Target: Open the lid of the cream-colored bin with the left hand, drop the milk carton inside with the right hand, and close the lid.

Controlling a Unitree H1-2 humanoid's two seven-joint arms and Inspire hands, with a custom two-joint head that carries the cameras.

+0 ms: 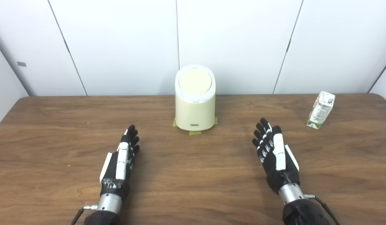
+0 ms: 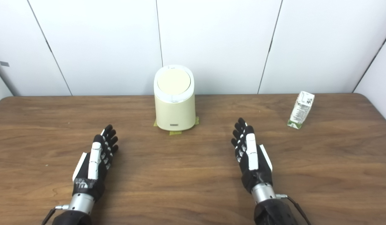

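Observation:
The cream-colored bin stands upright at the middle back of the table, its round lid shut and tilted toward me. A white and green milk carton stands at the right, leaning a little. My left hand is open over the table, in front and to the left of the bin, holding nothing. Stretched flat, my right hand is open in front of and right of the bin, well short of the carton.
The wooden table fills the lower view, with rounded far corners. Yellow tape marks show under the bin's base. White wall panels stand right behind the table's far edge.

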